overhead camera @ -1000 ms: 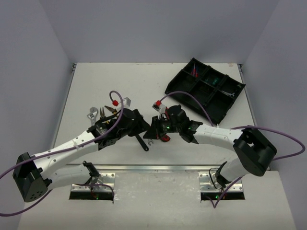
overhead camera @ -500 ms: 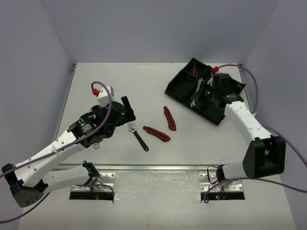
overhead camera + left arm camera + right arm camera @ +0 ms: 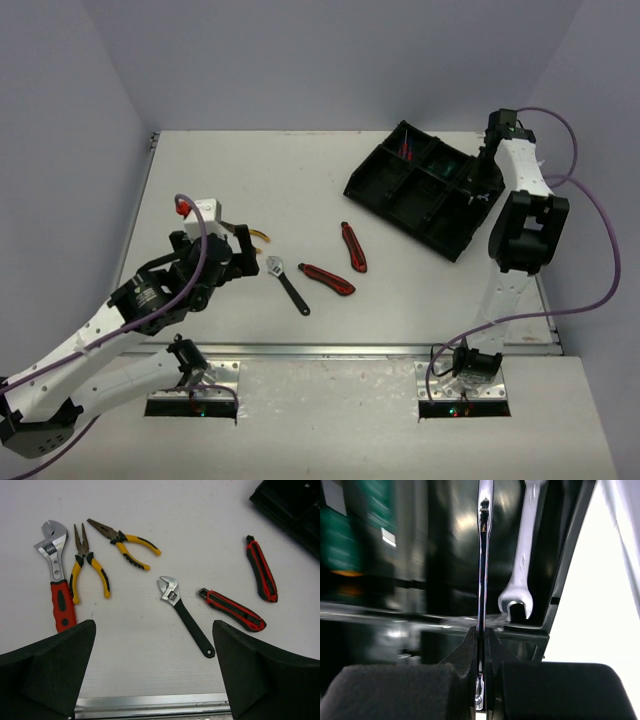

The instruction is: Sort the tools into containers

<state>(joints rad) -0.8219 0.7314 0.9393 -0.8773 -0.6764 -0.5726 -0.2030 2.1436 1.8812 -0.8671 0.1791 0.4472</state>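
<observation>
White table (image 3: 300, 180): right jaws moved the silver wrench (image 3: 483, 555) toward tray's (image 3: 385, 180) right end.

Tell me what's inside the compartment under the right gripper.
One silver wrench lies inside. The right gripper grips a second wrench edge-on over it; its fingers hide the near floor.

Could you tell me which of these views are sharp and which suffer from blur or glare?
Right wrist view: the left half smears sideways, glare streaks the thin wrench pinched in the right hand, and the table is blown out white. Left wrist view: sharp and evenly lit, the black-handled wrench casting only a faint shadow. Top view: clear, evenly lit.
</observation>
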